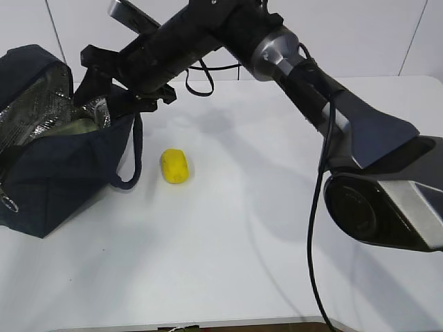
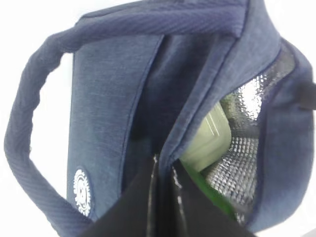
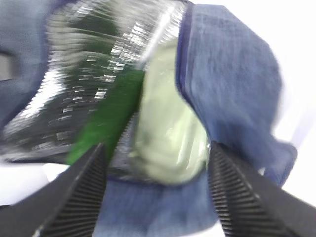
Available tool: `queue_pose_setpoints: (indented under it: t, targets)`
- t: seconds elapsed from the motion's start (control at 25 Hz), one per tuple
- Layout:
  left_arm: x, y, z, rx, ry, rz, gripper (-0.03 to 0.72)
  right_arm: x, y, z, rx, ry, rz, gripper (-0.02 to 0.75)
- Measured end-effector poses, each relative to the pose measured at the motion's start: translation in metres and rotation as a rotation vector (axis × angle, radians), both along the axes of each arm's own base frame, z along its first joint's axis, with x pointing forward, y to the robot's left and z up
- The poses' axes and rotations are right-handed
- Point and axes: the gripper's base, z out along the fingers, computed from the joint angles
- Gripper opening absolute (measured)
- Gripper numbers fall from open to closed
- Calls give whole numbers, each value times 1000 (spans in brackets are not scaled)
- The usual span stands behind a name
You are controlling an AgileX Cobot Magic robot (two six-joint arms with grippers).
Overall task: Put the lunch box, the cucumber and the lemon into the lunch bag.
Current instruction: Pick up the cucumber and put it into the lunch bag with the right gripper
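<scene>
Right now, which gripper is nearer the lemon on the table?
Right. The right gripper hangs open over the lunch bag mouth, above-left of the lemon. The left gripper pinches the bag's rim, farther away.

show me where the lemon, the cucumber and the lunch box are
lemon [image 1: 176,167]: exterior view, middle of the fruit on the table.
cucumber [image 3: 109,116]: right wrist view, dark green side inside the bag.
lunch box [image 3: 168,133]: right wrist view, pale green lid.

white table before a pale panelled wall
</scene>
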Motion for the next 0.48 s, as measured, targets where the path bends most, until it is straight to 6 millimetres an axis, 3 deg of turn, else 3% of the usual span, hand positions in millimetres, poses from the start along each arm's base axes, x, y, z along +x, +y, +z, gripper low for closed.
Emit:
queue_pose_setpoints:
  t: [0.24,0.48]
  targets:
    - [-6,27,-1,12,5,73,-13,-1,-4,10,-32,-45,-6,521]
    - [-7,31,-1,25,10,81,-13,-9,-4,34,38,-53,23,521]
